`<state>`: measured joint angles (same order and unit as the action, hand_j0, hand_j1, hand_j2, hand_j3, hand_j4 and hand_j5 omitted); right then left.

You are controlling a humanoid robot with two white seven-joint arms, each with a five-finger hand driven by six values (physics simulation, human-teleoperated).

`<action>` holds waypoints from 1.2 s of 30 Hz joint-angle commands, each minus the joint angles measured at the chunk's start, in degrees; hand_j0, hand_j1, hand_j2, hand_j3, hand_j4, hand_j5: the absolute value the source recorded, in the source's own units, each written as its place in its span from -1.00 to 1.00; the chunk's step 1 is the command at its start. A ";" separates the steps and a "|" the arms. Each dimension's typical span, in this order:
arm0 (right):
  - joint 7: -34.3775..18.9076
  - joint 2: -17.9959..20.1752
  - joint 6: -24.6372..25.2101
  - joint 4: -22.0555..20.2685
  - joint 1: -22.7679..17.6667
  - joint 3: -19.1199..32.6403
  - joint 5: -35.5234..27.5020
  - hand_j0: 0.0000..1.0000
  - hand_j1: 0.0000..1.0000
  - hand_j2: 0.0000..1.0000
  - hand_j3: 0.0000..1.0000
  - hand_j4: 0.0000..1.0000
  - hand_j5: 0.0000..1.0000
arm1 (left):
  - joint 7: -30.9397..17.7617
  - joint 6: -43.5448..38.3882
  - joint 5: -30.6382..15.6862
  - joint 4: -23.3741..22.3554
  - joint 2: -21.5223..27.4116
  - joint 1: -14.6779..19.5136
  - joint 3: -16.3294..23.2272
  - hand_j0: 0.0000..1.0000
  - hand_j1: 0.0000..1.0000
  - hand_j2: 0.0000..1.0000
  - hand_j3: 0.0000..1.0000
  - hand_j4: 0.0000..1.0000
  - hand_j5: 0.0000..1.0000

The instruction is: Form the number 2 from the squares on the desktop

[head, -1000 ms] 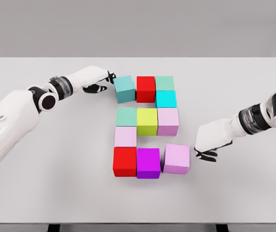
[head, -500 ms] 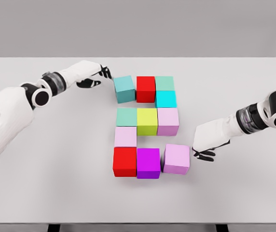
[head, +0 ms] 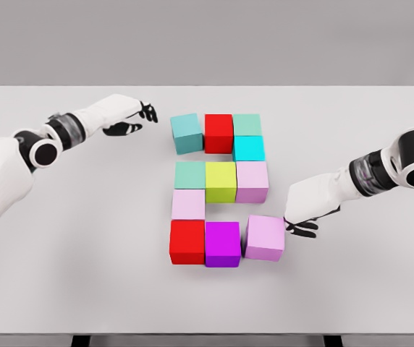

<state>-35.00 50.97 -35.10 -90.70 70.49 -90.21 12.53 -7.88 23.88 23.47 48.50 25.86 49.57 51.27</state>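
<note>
The squares (head: 220,188) sit mid-bench, pretty much spelling a 2 already: teal, red, green on top, cyan under the green, a middle row, a pale pink one below left, then red and purple along the bottom. The pink square (head: 265,237) at bottom right is slightly skewed, with the right hand (head: 300,217) touching its right side, fingers loose, gripping nothing. The left hand (head: 129,119) hovers near the teal square (head: 186,133), relaxed and empty, over the white bench (head: 84,253).

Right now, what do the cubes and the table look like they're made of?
Cubes, like the yellow one: probably painted wood or plastic, with flat matte colour and no glare. Table: smooth, light grey, matte, perhaps laminate; a simulator render, so uncertain.
</note>
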 commanded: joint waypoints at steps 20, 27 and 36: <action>0.00 -1.05 0.10 -0.36 0.26 0.03 -0.31 -0.80 -0.80 -0.80 -0.80 -0.80 -0.80 | 0.41 -0.24 1.84 0.89 -0.63 -1.49 0.33 0.11 0.11 0.11 0.11 0.11 0.11; 0.00 -1.31 0.10 -0.45 0.26 0.12 -0.40 -0.80 -0.80 -0.80 -0.80 -0.80 -0.80 | 0.41 -0.24 2.11 0.89 -0.90 -1.49 0.24 0.13 0.13 0.13 0.13 0.13 0.13; 0.00 -1.57 0.10 -0.53 0.26 0.12 -0.40 -0.80 -0.80 -0.80 -0.80 -0.80 -0.80 | 0.41 -0.24 2.11 -0.87 -2.74 -1.14 -0.03 0.13 0.13 0.13 0.13 0.13 0.13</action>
<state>-35.00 49.53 -35.10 -91.21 70.75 -90.13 12.37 -7.49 23.67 25.77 48.11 23.34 48.43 51.38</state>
